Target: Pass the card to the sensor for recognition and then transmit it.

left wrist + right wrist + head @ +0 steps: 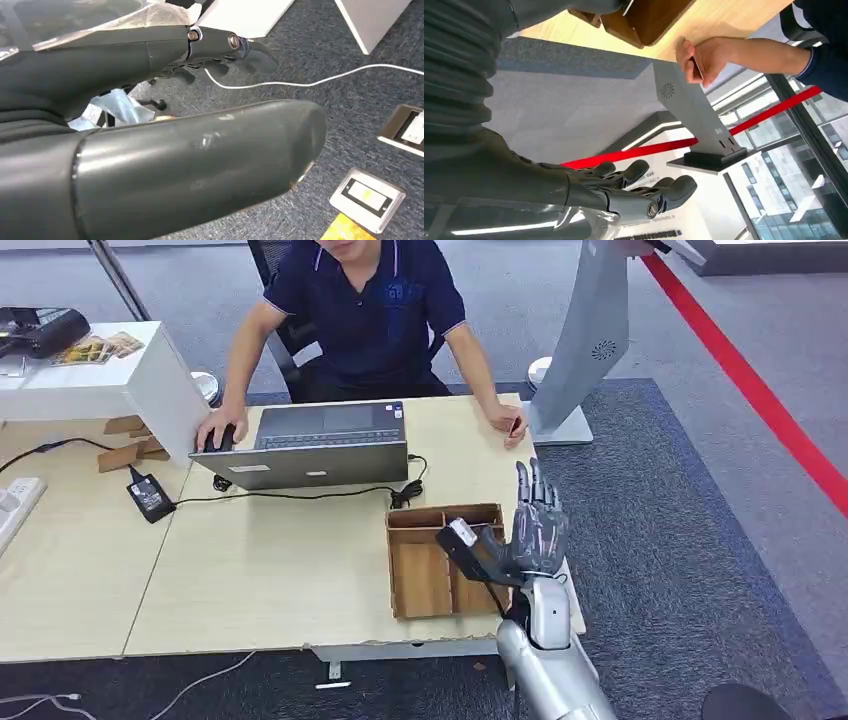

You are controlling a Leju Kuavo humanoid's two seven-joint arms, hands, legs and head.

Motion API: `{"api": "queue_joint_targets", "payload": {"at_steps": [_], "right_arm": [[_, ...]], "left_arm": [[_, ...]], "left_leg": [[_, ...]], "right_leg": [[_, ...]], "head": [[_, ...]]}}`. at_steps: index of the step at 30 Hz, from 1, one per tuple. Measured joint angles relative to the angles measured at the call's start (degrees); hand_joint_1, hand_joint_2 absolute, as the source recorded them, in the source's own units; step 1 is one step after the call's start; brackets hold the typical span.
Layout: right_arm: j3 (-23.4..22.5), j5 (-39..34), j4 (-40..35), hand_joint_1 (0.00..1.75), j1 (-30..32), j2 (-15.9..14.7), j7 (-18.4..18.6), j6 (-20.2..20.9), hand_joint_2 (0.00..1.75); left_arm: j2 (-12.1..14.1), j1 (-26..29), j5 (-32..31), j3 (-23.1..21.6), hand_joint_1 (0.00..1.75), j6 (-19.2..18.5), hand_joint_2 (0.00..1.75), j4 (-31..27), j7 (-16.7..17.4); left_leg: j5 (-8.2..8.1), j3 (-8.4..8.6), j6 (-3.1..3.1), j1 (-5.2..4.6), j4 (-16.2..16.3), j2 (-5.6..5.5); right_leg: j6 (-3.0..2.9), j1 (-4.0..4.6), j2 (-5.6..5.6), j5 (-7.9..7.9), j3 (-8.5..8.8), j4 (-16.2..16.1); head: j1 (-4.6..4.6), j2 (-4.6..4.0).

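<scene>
**Silver arm raised, card in the person's hand**

Dark grey right hand (538,530) stands upright over the wooden tray's (420,580) edge, fingers straight, slightly apart, holding nothing. Beyond it, across the pale wood table (260,570), a seated person's hand (508,425) holds the card (697,66) beside the grey sensor stand (585,350). Left hand (215,50) hangs over grey carpet, fingers loosely extended.

The head view looks forward and down from high over the worktop (250,570). The left wrist view sits close behind its fingers (240,47), facing carpet (325,60). The right wrist view, turned, looks past its fingers (639,182) to the sensor stand (689,107), tray (649,20) and worktop edge, which the head view shares.
</scene>
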Motion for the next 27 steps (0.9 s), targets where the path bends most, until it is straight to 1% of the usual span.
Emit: {"api": "queue_joint_targets", "payload": {"at_steps": [19, 27], "right_arm": [[0.17, -0.68, -0.07, 0.0, -0.21, 0.0, -0.04, 0.0, 1.75], [0.2, -1.36, -0.04, 0.0, 0.32, 0.33, -1.01, 0.0, 1.75]], "left_arm": [[0.0, -0.05, 0.42, -0.59, 0.0, -0.07, 0.0, 0.0, 0.0], [0.0, -0.04, 0.94, -0.61, 0.0, 0.07, 0.0, 0.0, 0.09]], "left_leg": [[0.0, 0.0, 0.0, 0.0, 0.0, 0.0], [0.0, 0.0, 0.0, 0.0, 0.0, 0.0]], "right_leg": [[0.0, 0.0, 0.0, 0.0, 0.0, 0.0], [0.0, 0.0, 0.0, 0.0, 0.0, 0.0]], "head": [[0.0, 0.0], [0.0, 0.0]]}}
